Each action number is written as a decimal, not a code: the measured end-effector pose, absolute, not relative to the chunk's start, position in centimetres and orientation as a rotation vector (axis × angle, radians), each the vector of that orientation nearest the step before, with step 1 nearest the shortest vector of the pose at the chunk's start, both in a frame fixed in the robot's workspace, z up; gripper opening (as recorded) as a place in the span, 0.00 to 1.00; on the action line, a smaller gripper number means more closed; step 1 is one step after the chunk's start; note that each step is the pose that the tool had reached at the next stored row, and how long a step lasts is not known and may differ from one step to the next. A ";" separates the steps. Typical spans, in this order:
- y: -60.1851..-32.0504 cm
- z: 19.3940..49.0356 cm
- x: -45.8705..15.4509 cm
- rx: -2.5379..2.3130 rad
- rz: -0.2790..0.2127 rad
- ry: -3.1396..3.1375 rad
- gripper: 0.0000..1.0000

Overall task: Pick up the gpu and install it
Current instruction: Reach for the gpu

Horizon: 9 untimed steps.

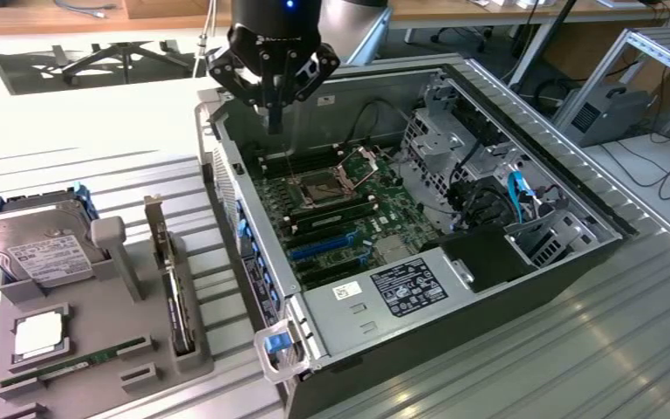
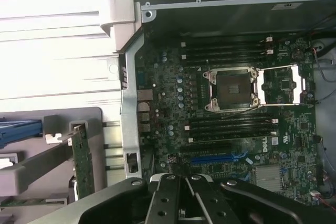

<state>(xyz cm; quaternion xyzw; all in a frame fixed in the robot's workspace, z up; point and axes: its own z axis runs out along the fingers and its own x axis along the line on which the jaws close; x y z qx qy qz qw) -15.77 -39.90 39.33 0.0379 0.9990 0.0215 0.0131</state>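
Observation:
The gpu (image 1: 175,297) stands on its long edge in a slot of the grey holder (image 1: 93,325), its silver bracket at the far end, on the exterior view's left. It appears again in the wrist view as a dark green card (image 2: 82,157) beside the case wall. My gripper (image 1: 275,120) hangs shut and holds nothing above the back corner of the open computer case (image 1: 352,325), well away from the gpu. In the wrist view its closed fingers (image 2: 167,195) point down over the motherboard (image 2: 173,85), near the blue expansion slot (image 2: 218,158).
The holder also carries a hard drive (image 1: 32,251), a RAM stick (image 1: 73,361) and a square chip (image 1: 38,335). Inside the case are an open CPU socket (image 2: 233,88), memory slots, drive cages (image 1: 457,148) and blue cables (image 1: 519,194). Ribbed metal tabletop surrounds everything.

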 end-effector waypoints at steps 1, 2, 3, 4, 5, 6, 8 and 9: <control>-39.9 39.3 -15.9 0.118 0.067 3.112 0.11; -39.9 39.3 -16.1 0.118 0.067 3.112 0.11; -39.9 39.3 -16.2 0.118 0.067 3.112 0.11; -39.9 39.3 -16.3 0.118 0.067 3.112 0.11; -39.9 39.3 -16.5 0.118 0.067 3.112 0.11; -39.9 39.3 -16.6 0.118 0.067 3.112 0.11; -39.9 39.3 -16.9 0.118 0.067 3.112 0.11; -39.9 39.3 -17.0 0.118 0.067 3.112 0.11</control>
